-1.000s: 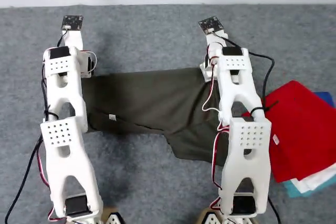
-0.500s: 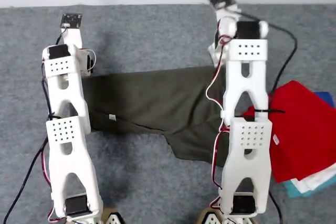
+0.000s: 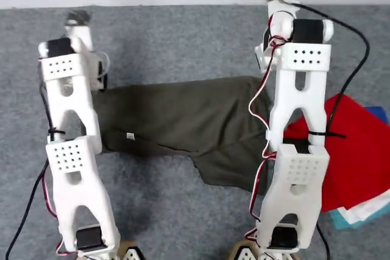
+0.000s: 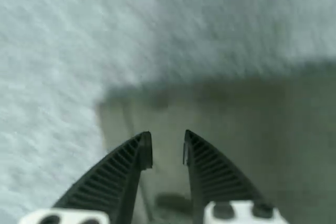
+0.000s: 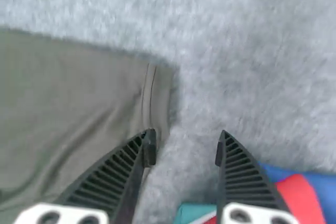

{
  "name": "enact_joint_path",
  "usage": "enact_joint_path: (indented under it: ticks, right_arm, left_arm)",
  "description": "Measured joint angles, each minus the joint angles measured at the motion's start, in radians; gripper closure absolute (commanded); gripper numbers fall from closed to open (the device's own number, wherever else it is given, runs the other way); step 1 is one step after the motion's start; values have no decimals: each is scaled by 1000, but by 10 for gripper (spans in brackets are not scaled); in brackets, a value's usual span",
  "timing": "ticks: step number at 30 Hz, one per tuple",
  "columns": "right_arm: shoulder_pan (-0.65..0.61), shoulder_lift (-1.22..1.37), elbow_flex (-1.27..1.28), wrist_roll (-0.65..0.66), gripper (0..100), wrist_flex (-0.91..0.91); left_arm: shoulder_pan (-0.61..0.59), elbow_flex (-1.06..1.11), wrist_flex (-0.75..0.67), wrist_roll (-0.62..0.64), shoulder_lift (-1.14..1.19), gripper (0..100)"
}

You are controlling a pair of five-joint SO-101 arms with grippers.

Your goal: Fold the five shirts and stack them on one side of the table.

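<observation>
An olive shirt [image 3: 177,117] lies spread across the middle of the grey table cover, with one flap hanging toward the near side. My left gripper [image 4: 167,150] hovers open by a narrow gap over the shirt's [image 4: 236,119] far left corner, with nothing between its fingers. My right gripper [image 5: 184,148] stands open wider above the shirt's [image 5: 68,87] far right hem corner, half over bare cover. To the right, a folded red shirt [image 3: 359,150] tops a stack of white, teal and blue shirts.
The left arm [image 3: 64,71] and right arm [image 3: 301,59] stand over the olive shirt's two ends. The stack [image 5: 294,198] lies close beside my right gripper. Bare grey cover [image 3: 177,41] runs along the far side up to a white wall.
The right arm has lifted off the olive shirt's far right corner and drawn toward the far side. The shirt stays flat on the table.
</observation>
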Motion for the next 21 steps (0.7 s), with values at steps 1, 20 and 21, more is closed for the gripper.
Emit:
enact_joint_path:
  ticks: [1,20,21]
  right_arm:
    - [0,-11,34,0,812,0]
    - [-3,-32,124,0,812,0]
    - [-3,-32,124,0,812,0]
  left_arm:
    - [12,64,0,0,-28,892]
    - [-25,-25,-330,-110,183,892]
    - [-25,-60,-328,-114,203,892]
